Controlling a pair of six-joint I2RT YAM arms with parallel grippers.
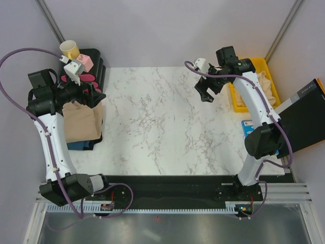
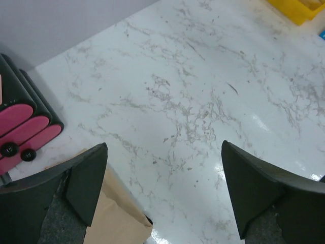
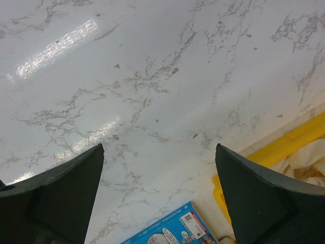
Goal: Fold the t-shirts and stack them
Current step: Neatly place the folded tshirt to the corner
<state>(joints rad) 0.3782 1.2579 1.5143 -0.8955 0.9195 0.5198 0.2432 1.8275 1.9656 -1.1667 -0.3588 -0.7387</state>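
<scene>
the job is looking partly done: a folded stack [image 1: 81, 127] is sitting at the left edge of the bench [image 1: 162, 127], with a tan shirt [image 2: 114, 221] lying on top and a blue edge and a darker one peeking out beneath it. at the far right a yellow bin [image 1: 261, 63] is holding pale crumpled cloth [image 3: 304, 165], most likely more shirts waiting their turn, though how many is not showing. so what is remaining, judging from this, is fetching each of those, spreading it on the marble, folding it and adding it to the pile. the left pincer [image 2: 165, 188] is hanging with its jaws spread wide and gripping nothing; it is hovering above the inner edge of the stack, and the tan shirt is lying just under its left finger without touching it. the right pincer [image 3: 160, 188] is also standing wide and carrying nothing, hovering over bare marble just beside the bin, whose rim and cloth are showing past its right finger. a blue booklet [image 3: 167, 229] is lying on the bench next to the bin, near that pincer.
</scene>
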